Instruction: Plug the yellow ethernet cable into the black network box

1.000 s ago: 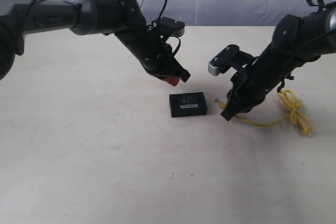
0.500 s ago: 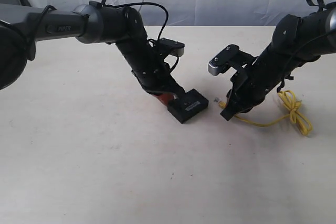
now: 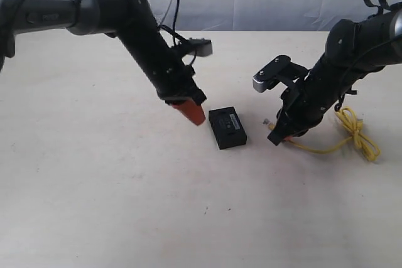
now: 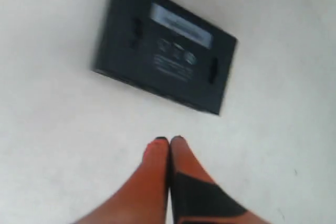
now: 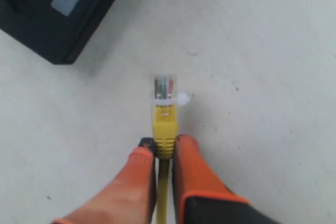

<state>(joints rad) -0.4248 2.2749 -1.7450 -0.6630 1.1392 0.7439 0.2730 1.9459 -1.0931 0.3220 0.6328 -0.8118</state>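
The left end effector has its two orange fingers pressed together with nothing between them. The black network box lies flat on the desk just ahead of those tips, apart from them and printed side up. Its white label strip is on the half farther from this end effector.

The right end effector is clamped on the yellow ethernet cable, gripping the yellow boot right behind the clear plug. The plug sticks out past the fingertips. The box sits ahead of the plug and off to one side, with a strip of bare desk between them, so the plug is not in the box. The plug seems to hang just above the desk, though the wrist view does not settle whether it touches. Behind this end effector the cable trails across the desk to a loose knot
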